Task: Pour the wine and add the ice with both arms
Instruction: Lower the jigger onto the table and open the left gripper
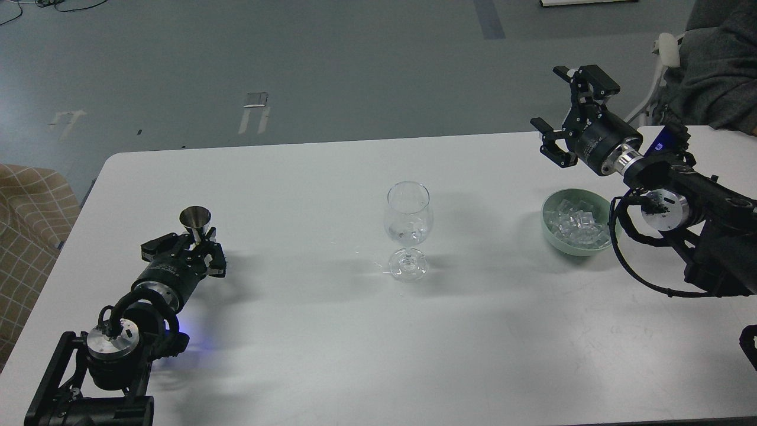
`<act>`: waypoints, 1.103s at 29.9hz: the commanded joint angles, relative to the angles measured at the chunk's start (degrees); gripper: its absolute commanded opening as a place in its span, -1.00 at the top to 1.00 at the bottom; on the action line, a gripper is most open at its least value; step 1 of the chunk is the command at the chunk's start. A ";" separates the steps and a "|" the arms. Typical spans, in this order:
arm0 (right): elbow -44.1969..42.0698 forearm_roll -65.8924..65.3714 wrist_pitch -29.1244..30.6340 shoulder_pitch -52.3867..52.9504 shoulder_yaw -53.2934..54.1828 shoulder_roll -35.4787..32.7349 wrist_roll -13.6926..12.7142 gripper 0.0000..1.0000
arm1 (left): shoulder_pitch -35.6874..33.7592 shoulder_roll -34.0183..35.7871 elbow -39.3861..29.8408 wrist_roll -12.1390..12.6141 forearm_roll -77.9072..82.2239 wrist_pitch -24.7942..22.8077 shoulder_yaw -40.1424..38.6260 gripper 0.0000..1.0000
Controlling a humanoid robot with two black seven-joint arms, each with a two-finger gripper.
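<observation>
A clear wine glass (408, 220) stands upright mid-table with a shallow pool of clear wine (408, 235) in its bowl. My left gripper (200, 247) is shut on a small steel jigger (196, 220), held upright low over the table's left side, well left of the glass. A pale green bowl (549, 232) at the right holds many clear ice cubes (576, 223). My right gripper (565, 109) is open and empty, raised above and behind the bowl. Whether the jigger holds liquid is hidden.
The white table (331, 349) ends at its far edge behind the glass. A person in grey (721, 65) and a white chair (662, 59) are beyond the far right corner. A checked beige seat (26, 219) is off the left edge.
</observation>
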 commanded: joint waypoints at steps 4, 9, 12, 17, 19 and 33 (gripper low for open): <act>0.00 0.00 0.00 0.09 0.00 0.00 0.00 -1.00 | -0.38 0.22 0.09 -0.70 0.06 0.13 0.31 0.26; 0.09 0.00 0.00 0.09 0.00 0.00 0.00 -1.00 | -0.38 0.22 0.09 -0.70 0.06 0.22 0.39 0.25; 0.09 0.00 0.00 0.09 0.00 0.00 0.00 -1.00 | -0.46 0.22 0.09 -0.62 0.15 0.31 0.48 0.25; 0.09 0.00 0.00 0.09 0.09 0.00 0.00 -1.00 | -0.46 0.40 0.09 -0.70 0.41 0.48 0.66 0.21; 0.09 0.00 0.00 0.09 0.09 0.00 0.00 -1.00 | -0.46 0.40 0.09 -0.79 0.58 0.66 0.66 0.13; 0.18 0.00 0.00 0.09 0.09 0.09 0.00 -1.00 | 0.15 1.19 0.01 -0.44 0.32 0.57 0.22 -0.93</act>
